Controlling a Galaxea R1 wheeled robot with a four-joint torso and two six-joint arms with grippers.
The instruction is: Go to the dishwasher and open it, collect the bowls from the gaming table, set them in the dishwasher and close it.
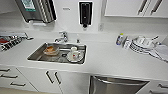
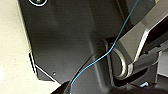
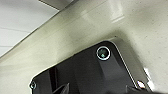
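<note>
The dishwasher (image 1: 117, 86) is low in the head view, right of centre, under the white counter (image 1: 107, 60). It has a brushed steel front, and its bar handle (image 1: 120, 80) runs along the top. Its door looks shut. The bowls and the gaming table are out of view. The left wrist view looks at my own dark plate and jointed bar. The right wrist view looks past my dark plate at pale floor and a white wall.
A steel sink (image 1: 37, 55) holds a clear dish (image 1: 51, 50) with something orange, and a cup on a plate (image 1: 75, 55). Behind it is a tap (image 1: 62, 37). At the right stand a bottle (image 1: 120, 39) and stacked plates (image 1: 142, 44). White cabinet doors (image 1: 47, 80) and drawers (image 1: 10, 77) lie to the left.
</note>
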